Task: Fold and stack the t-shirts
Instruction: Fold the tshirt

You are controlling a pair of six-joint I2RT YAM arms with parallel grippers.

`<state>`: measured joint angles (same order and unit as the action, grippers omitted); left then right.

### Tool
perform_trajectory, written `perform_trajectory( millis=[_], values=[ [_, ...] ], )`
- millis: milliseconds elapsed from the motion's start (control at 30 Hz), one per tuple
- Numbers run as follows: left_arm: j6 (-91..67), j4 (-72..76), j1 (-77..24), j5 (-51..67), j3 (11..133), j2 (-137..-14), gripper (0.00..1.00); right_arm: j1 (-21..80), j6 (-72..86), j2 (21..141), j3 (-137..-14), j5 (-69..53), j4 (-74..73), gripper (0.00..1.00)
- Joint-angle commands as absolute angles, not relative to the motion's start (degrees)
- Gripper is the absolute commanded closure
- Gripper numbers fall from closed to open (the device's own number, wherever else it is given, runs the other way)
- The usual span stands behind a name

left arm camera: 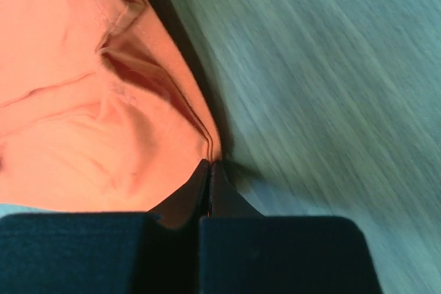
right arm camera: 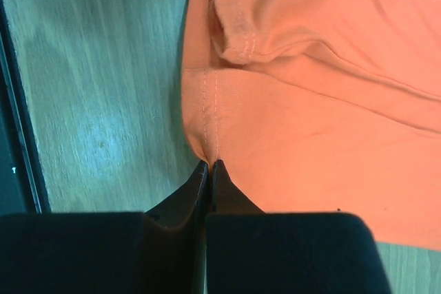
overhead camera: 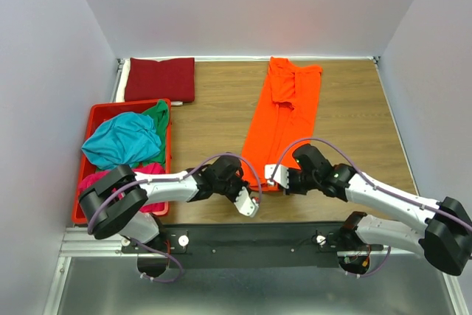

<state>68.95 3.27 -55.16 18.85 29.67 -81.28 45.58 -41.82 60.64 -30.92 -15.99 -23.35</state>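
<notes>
Pinching the near hem from both sides, the two arms meet at the 6 o'clock end of the orange t-shirt, which lies on the bench as a long narrow strip running up toward 12 o'clock. The left pincer is closed tight on the strip's corner at about 7 o'clock. The right pincer is likewise closed on the stitched hem just beside it, with no gap showing between the jaws in either wrist view.

Both bites look shallow, taken right at the cloth's edge, so a brisk lift could pull the hem free. The left wrist view is blurred, so I can't say how many layers that side holds. If it has only the top one, the strip may peel open as it rises. Uneven travel of the two arms would skew the fold, and the bunched sleeves at the far end could drag.

A folded dark red t-shirt sits at 11 o'clock. Teal, green and magenta tees wait in the red crate at 9 o'clock.
</notes>
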Motion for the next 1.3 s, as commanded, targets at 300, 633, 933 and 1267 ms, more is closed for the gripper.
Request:
perform_trajectory(
  millis=[300, 633, 933, 1267],
  values=[
    [68.4, 0.9, -52.7, 16.5, 36.5, -79.0, 1.0, 40.8, -38.2, 59.2, -35.1, -15.7, -25.1, 0.98],
    [72.8, 1.1, -43.9, 19.8, 43.2, -80.5, 1.0, 31.9, -38.7, 63.4, -40.2, -15.6, -25.0, 0.99],
    [77.0, 0.2, -38.5, 24.2, 59.6, -96.0, 1.0, 19.3, -42.1, 78.0, -52.7, -20.8, -24.8, 0.99],
    [79.0, -2.6, -35.2, 27.1, 77.1, -111.2, 1.0, 12.6, -43.2, 93.2, -66.4, -24.0, -24.9, 0.99]
  ],
)
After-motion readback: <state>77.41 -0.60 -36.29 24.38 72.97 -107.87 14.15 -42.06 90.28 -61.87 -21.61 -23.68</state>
